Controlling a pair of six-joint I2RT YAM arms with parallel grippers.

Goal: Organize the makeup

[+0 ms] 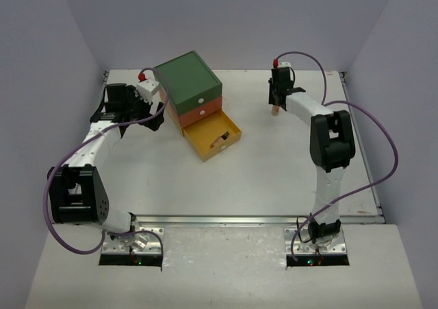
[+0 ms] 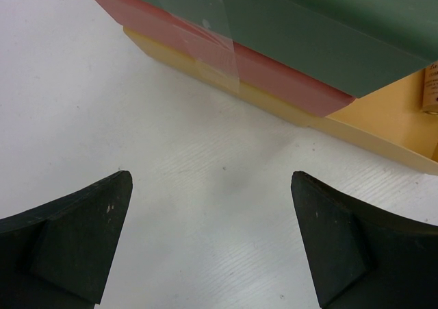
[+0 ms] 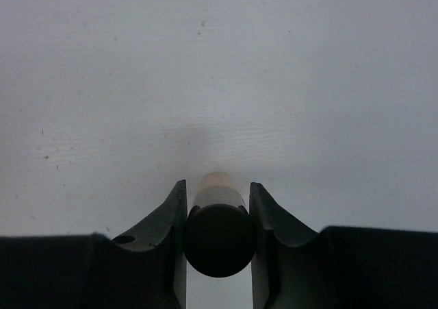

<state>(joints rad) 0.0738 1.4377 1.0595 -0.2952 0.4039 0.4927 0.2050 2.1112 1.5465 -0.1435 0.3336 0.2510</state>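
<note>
My right claw pinching a dark-capped bottle, bare surface ahead, my left claw spread beside the drawer box, overhead its yellow drawer open

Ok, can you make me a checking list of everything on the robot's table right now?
Surface: white table; a drawer box stands on it.
Job's things: tan bottle with a dark cap, held upright; a small item lies in the open yellow drawer, too small to name.
Clutter: nothing seen.
Fingers: left fingers wide open, holding nothing, beside the drawer box; right fingers closed on the tan bottle.
Cables: purple cables loop along both arms.
Surroundings: plain pale walls.
</note>
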